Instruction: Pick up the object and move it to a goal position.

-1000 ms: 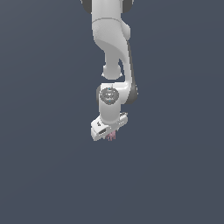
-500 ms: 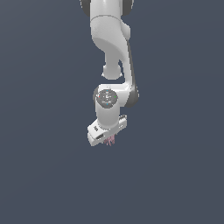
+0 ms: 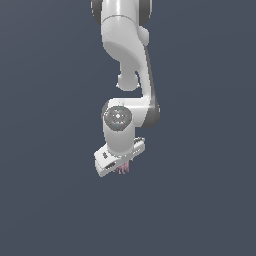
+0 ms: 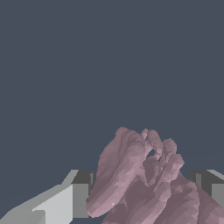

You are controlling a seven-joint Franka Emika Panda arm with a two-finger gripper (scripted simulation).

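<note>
The gripper (image 3: pixel 123 167) looks clamped on the object (image 3: pixel 124 169), a lumpy pale pink bundle (its folds fill the wrist view between the two fingers (image 4: pixel 65 199)). Above it, the white arm (image 3: pixel 125 55) hangs against plain dark grey.

The wrist view shows the object (image 4: pixel 144 179) close up: a lumpy, dusty-pink mass with rounded lobes bunched at its tip. It sits between the two grey fingers (image 4: pixel 70 199) of the claw (image 4: pixel 144 197), one on each side, filling the gap between them. Behind it is plain, dark blue-grey background.
</note>
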